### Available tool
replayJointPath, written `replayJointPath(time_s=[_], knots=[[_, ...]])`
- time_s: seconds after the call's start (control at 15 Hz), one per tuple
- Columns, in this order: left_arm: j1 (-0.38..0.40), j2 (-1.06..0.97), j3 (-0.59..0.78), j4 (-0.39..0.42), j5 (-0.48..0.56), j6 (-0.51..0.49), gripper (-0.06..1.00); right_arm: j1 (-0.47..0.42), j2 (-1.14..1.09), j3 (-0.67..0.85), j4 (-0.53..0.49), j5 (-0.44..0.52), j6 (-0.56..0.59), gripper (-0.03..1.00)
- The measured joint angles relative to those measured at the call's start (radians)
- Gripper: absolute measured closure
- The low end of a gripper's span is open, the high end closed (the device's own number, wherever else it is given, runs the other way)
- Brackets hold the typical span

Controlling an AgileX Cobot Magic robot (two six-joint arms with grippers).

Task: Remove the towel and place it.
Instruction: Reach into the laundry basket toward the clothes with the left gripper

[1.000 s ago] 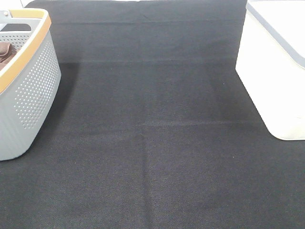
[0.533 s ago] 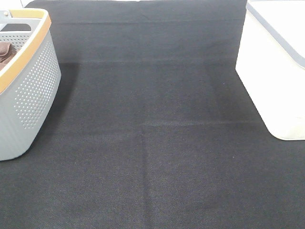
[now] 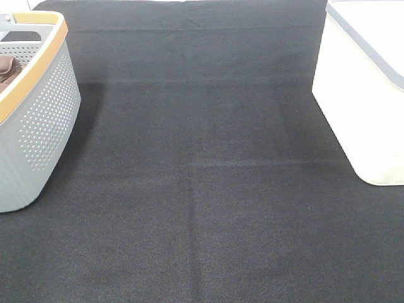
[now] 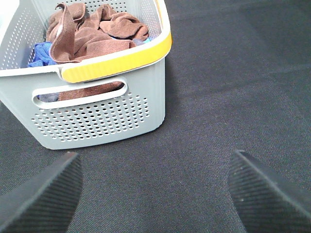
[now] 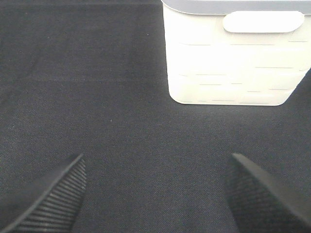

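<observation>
The high camera takes in the black worktop [image 3: 202, 189] with one grey basket [image 3: 44, 113] at its left edge and one white bin [image 3: 356, 95] at its right edge, well apart. Of the basket's load it catches only a brown sliver behind the orange rim. The left wrist view looks into that basket [image 4: 97, 116]. The brown towel [image 4: 77, 39] lies heaped inside, one stitched hem draped up toward the rim, and a blue cloth [image 4: 41, 51] shows beside and under it. More brown fabric shows through the handle slot in the near wall. Whether the brown heap is one piece or two cannot be told. The two claws appear only in the wrist views. The left claw [image 4: 155, 194] hovers over bare worktop just short of the basket, its two ribbed fingers [image 4: 43, 194] spread wide with nothing between them. The right claw [image 5: 155, 194] is likewise spread wide and empty, above the worktop and facing the bin [image 5: 233, 63]. That view shows the bin's slotted wall, one handle recess and grey rim, but not its inside.
</observation>
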Motion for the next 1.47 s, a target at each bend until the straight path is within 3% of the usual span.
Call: replayJointPath(time_s=[1.47], knots=[[0.000,0.000,0.000,0.000,0.000,0.000,0.16,0.000,0.000,0.000,0.000,0.000,0.000,0.22]])
